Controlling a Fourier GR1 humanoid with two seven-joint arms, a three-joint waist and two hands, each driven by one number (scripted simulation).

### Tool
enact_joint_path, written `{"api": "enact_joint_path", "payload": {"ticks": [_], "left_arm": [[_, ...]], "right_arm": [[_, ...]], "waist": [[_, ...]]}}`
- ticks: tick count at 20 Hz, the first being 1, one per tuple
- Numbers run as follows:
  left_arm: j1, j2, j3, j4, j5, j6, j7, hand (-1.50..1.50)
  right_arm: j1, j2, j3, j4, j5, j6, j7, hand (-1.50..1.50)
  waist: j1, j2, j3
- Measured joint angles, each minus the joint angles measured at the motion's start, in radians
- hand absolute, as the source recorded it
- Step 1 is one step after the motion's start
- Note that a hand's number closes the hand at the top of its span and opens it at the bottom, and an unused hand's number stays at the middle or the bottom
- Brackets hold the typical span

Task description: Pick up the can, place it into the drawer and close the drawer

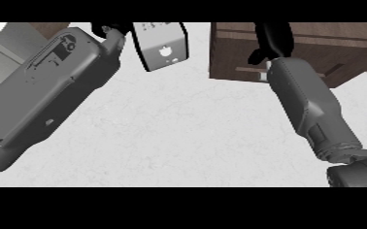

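A pale grey can with dark rims hangs tilted near the top centre, above the white counter. My left hand shows only as black bits at the can's left side, curled against it; most of the hand is hidden by its big grey forearm. The brown wooden drawer sits at the upper right. My right hand lies over the drawer with its fingers stretched toward the far edge and the thumb hanging down to the left. Whether the drawer stands open cannot be told.
A brown wooden piece and a light grey surface show at the upper left behind my left forearm. My right forearm crosses the right side of the counter.
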Motion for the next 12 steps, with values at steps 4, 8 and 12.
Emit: {"api": "enact_joint_path", "payload": {"ticks": [4, 8, 12], "left_arm": [[0.008, -0.005, -0.003, -0.021, -0.012, 0.012, 0.01, -1.5], [0.021, 0.009, -0.001, -0.048, -0.016, 0.004, 0.023, -1.5], [0.035, 0.027, 0.009, -0.064, -0.015, -0.011, 0.03, -1.5]], "right_arm": [[-0.047, -0.023, -0.006, 0.054, 0.01, 0.017, 0.011, -1.5], [-0.081, -0.038, -0.015, 0.096, 0.011, 0.043, 0.019, -1.5], [-0.101, -0.04, -0.052, 0.123, -0.032, 0.098, -0.061, -1.5]], "waist": [[0.004, 0.011, 0.006], [0.014, 0.019, 0.009], [0.013, 0.022, 0.011]]}}
